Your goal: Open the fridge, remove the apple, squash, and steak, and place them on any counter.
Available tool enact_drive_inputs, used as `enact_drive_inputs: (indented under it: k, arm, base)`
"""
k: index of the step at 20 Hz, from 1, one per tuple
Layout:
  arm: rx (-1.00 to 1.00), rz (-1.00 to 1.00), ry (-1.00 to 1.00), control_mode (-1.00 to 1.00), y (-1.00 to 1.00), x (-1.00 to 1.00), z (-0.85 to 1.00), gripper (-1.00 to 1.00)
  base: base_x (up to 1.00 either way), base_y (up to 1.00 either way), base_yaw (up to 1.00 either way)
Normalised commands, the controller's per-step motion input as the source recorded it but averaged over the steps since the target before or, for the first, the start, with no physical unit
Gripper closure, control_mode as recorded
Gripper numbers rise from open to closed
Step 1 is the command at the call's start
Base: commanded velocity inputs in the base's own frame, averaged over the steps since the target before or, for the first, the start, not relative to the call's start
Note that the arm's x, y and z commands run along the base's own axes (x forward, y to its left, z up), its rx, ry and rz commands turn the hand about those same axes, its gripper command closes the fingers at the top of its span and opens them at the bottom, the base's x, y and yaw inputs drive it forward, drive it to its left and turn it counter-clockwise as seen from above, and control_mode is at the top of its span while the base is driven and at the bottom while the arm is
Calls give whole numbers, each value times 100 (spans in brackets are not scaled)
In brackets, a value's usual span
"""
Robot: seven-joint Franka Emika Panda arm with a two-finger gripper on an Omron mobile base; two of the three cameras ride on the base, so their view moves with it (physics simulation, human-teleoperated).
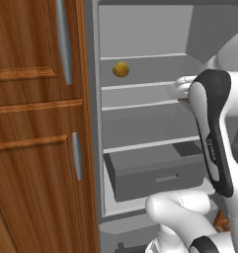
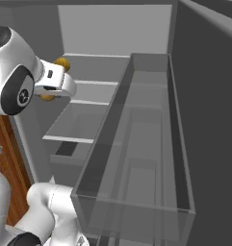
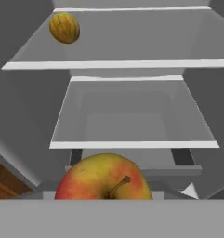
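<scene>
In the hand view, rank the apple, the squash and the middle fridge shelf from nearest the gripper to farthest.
1. apple: right at the gripper, bottom centre, apparently held.
2. middle shelf: front edge just past the apple, centre of the view.
3. squash: farthest, on the shelf above, back left.

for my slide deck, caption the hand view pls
Apple held close at the jaws, squash on an upper shelf of the open fridge.
</scene>
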Motion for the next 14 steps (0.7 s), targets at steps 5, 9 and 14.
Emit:
enact_drive_inputs:
  k: [5, 9, 14]
  arm:
    - [0, 4, 3, -100, 21, -63, -22, 100]
    - [0, 0, 1, -100, 1, -1, 0, 100]
    - [0, 0, 0, -100, 0, 0, 0, 100]
  base:
    - [0, 0, 0]
    - [0, 0, 0]
    - [0, 0, 0]
